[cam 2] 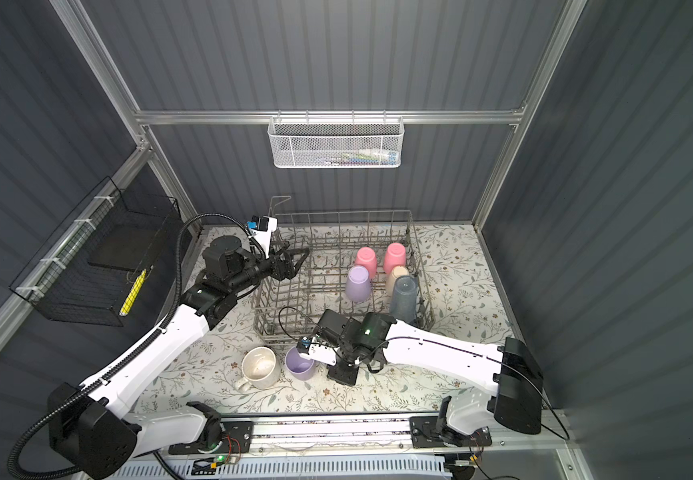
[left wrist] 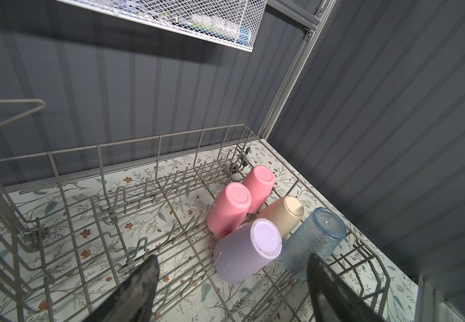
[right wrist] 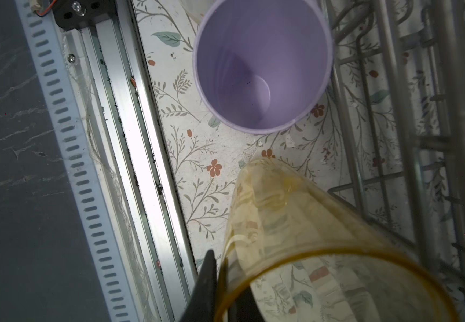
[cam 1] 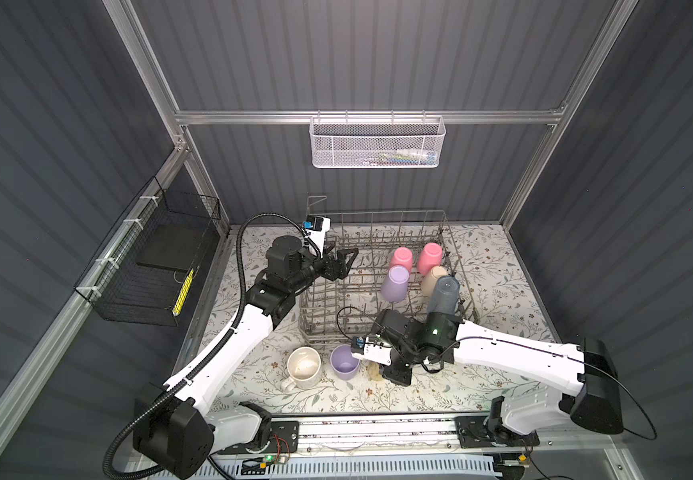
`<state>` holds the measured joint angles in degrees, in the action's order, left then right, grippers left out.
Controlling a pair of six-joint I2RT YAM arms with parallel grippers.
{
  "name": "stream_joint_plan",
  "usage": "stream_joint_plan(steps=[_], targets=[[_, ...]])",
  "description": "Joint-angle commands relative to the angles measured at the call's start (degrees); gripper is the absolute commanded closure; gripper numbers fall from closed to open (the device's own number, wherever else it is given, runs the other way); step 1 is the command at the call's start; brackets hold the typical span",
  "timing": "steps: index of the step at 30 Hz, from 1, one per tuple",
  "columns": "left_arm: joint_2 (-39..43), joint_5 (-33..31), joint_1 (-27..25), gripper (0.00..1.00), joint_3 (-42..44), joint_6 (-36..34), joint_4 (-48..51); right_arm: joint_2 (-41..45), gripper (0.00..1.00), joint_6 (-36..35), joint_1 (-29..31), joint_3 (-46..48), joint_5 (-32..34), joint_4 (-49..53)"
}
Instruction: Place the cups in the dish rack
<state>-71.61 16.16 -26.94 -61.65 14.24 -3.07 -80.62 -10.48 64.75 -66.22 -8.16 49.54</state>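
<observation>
Right wrist view alone revealed the right gripper [right wrist: 223, 281] clenched on the rim of the yellow tumbler [right wrist: 309, 237] beside the dish rack [right wrist: 390, 83]; both top views nearly hid that cup. Meanwhile the left gripper [left wrist: 232, 258] hung spread over the rack. A floral table [cam 1: 502, 282] lay between grey ribbed walls [cam 1: 378, 62].

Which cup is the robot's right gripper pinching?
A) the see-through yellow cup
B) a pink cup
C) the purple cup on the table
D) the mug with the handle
A: in the right wrist view the right gripper is shut on the rim of the clear yellow tumbler; the lilac cup on the table stands free beside it.
</observation>
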Motion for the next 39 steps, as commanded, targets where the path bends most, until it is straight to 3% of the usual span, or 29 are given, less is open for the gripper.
stream_joint_plan(steps=[1, 7, 16, 23, 39], targets=[[0.16, 1.4, 0.31, 0.17, 0.36, 0.34, -1.03, 2.91, 1.0, 0.2, -0.62, -2.61, -2.83, 1.46], [0.09, 2.29, 0.36, 0.17, 0.38, 0.26, -1.12, 9.11, 1.0, 1.67, -3.17, -4.73, -10.39, -0.46], [0.07, 10.93, 0.44, 0.17, 1.36, 1.15, -5.26, 20.8, 1.0, 8.88, -13.2, -1.85, -31.69, -14.4], [0.08, 14.96, 0.4, 0.17, 1.92, 2.09, -7.75, 26.21, 1.0, 11.36, -19.52, 0.48, -32.24, -19.06], [1.21, 32.47, 0.42, 0.17, 6.57, 8.37, -24.02, 31.73, 1.0, 33.0, -35.64, 13.04, -49.6, -49.69]])
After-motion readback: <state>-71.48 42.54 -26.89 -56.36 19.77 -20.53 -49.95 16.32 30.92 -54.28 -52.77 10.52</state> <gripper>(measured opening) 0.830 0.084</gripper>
